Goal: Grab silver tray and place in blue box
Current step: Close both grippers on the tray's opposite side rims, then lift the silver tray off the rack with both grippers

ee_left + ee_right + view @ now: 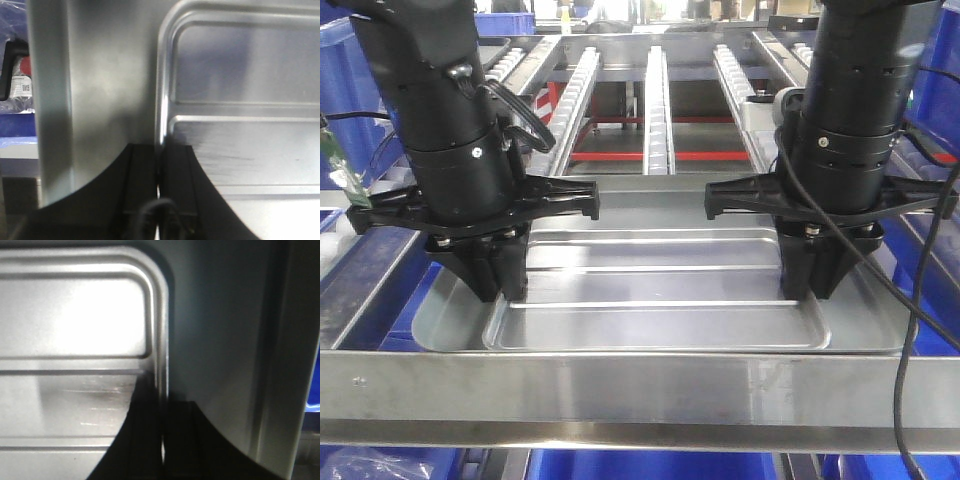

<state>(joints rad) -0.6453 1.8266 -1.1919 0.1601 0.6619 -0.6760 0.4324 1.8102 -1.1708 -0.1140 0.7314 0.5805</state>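
The silver tray [660,320] with two raised ribs lies inside a larger, deeper silver pan [445,322]. My left gripper [505,290] is shut on the tray's left rim; the left wrist view shows the fingers [160,150] pinching the rim of the tray [240,145]. My right gripper [810,290] is shut on the tray's right rim, and the right wrist view shows it [164,400] clamping the edge of the tray [70,340]. Blue plastic of a crate [650,465] shows below the front rail; its rim is hidden.
A steel rail [620,385] crosses in front of the pan. Roller conveyor tracks [655,100] run away behind it. More blue crates stand at the far left [345,60] and right [940,90]. The pan's floor borders the tray in both wrist views [110,90] [215,340].
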